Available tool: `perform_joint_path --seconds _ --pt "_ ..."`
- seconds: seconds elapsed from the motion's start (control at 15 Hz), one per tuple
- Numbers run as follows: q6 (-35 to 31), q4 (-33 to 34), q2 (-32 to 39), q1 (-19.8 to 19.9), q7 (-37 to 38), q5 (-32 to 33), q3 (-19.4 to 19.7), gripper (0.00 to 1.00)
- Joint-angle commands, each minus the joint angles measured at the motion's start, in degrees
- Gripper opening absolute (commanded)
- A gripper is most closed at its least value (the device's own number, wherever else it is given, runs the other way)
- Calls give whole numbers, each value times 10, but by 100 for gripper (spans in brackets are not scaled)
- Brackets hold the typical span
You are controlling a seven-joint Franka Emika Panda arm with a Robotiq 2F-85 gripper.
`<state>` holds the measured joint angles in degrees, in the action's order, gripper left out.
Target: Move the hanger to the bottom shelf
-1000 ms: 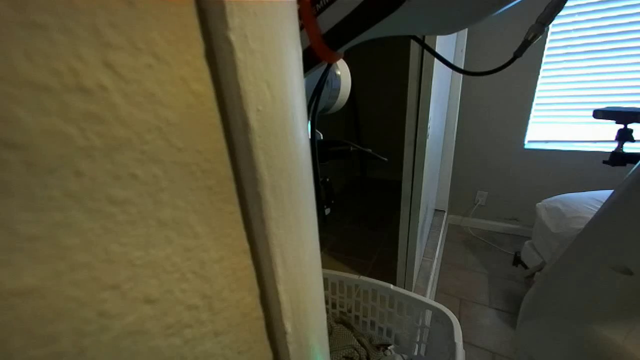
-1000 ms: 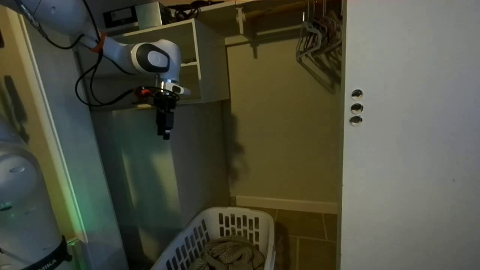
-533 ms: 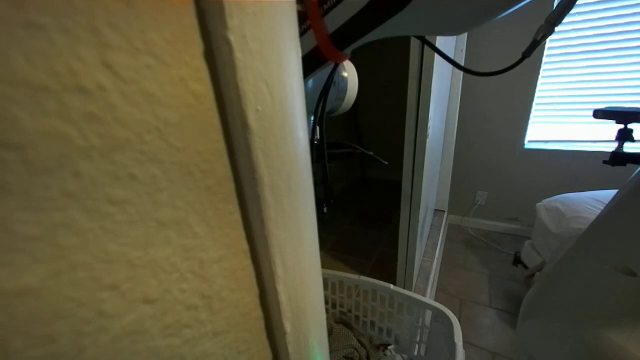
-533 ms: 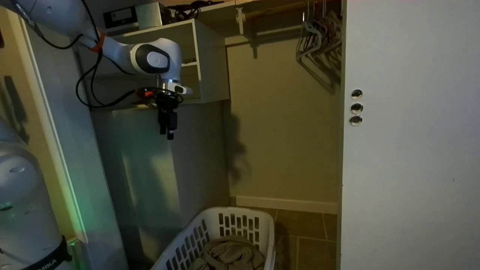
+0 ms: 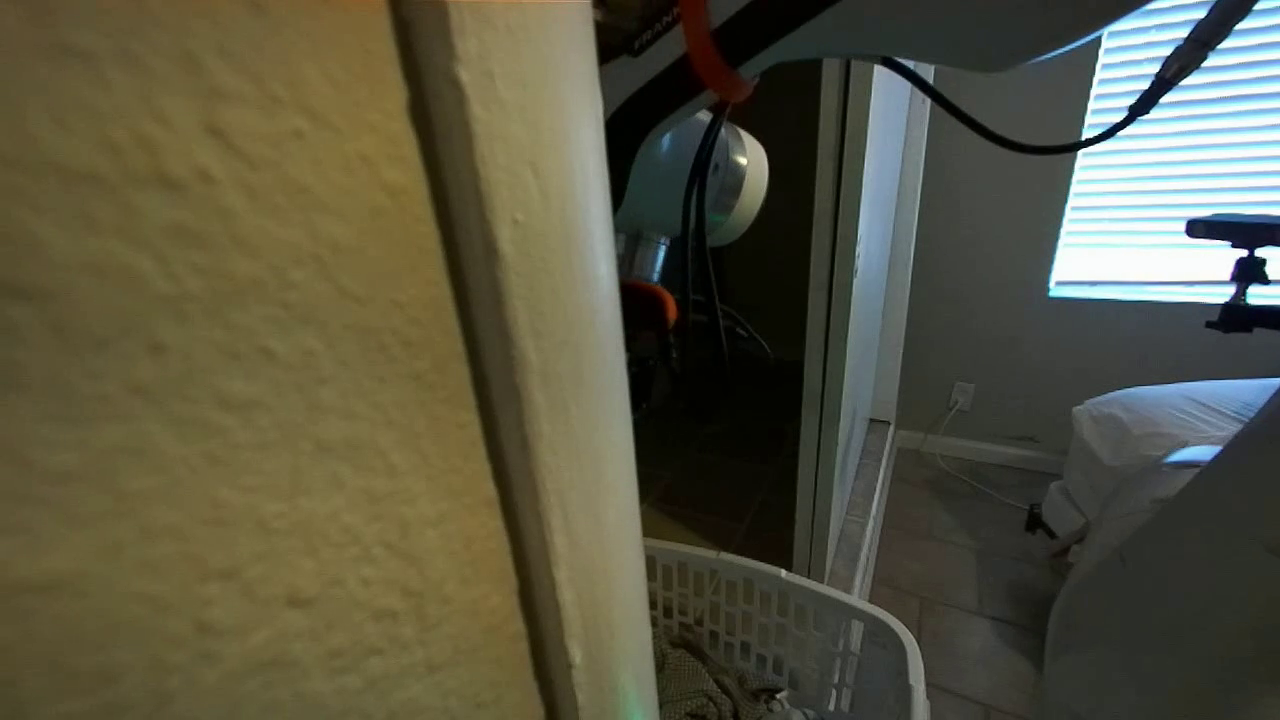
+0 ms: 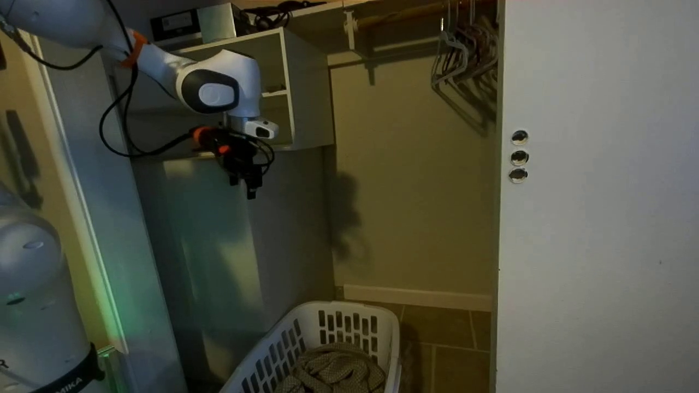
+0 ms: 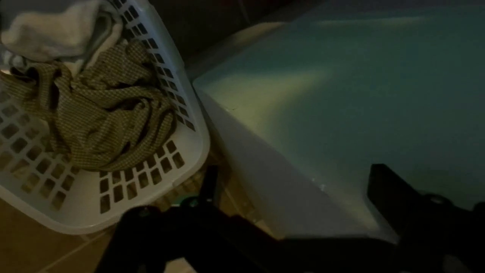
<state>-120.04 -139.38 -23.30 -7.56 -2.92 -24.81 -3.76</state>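
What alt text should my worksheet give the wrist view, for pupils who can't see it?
A dark robot hand, open and holding nothing, spans the bottom. At left, a white basket contains a checked cloth and paler fabric; a smooth boxy unit fills the right.

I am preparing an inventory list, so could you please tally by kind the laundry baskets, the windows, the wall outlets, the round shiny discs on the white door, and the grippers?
Laundry basket: 1
Window: 1
Wall outlet: 1
Round shiny discs: 3
Gripper: 1
Total: 7
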Motion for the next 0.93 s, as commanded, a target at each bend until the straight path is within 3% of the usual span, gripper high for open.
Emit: perform_joint_path --seconds 0.0,0.33,0.6,0.87 --pt "-6 -12 -25 -17 -60 -35 20 100" --pt "30 -3 -46 -36 -109 -63 36 100" --pt "115 33 -61 -57 -151 -119 55 100" --pt "203 96 -56 -43 -120 -164 56 100"
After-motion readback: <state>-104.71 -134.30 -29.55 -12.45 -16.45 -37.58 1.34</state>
